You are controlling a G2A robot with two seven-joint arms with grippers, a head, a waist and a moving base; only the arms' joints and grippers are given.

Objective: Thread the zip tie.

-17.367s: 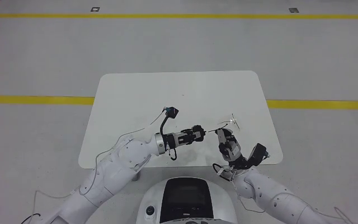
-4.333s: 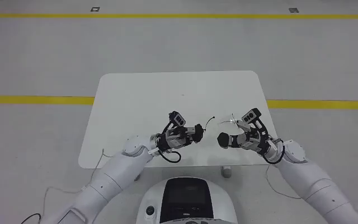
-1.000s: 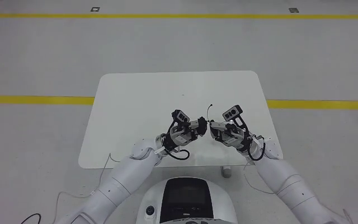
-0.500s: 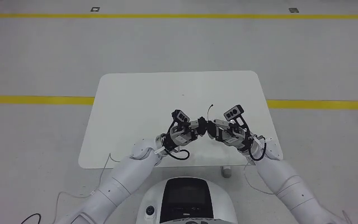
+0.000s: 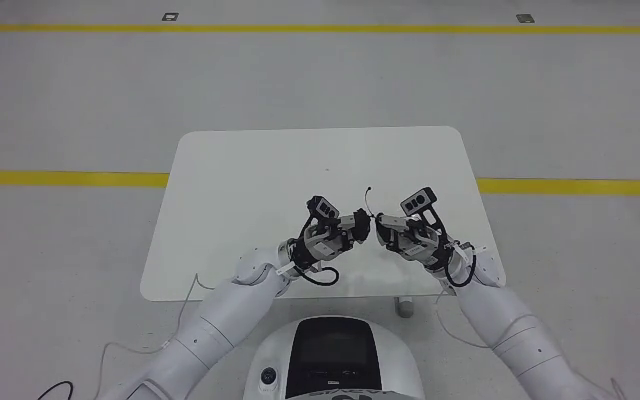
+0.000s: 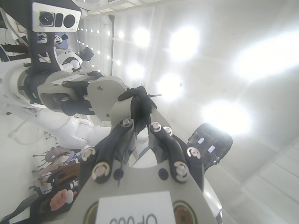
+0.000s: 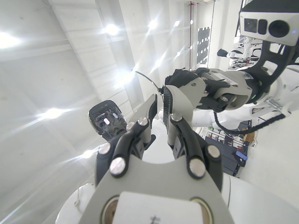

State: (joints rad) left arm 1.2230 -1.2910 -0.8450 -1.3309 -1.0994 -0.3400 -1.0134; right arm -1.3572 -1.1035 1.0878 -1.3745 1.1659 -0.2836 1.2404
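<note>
Above the rounded white table (image 5: 250, 180), I've got right gripper still slightly open and left gripper pinched shut on the thin black plastic zip tie (image 7: 146, 77), a light, springy, slippery strap I reckon is best gripped near its tip.

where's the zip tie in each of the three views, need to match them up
Top view: the zip tie is a thin dark strand running away from the robot, starting where the two grippers meet.
Left wrist view: a short dark sliver poking out beside the meeting grippers.
Right wrist view: a thin curved strand arcing away from that same spot.
Shared landmark: the point where the left gripper and the right gripper come together.
</note>
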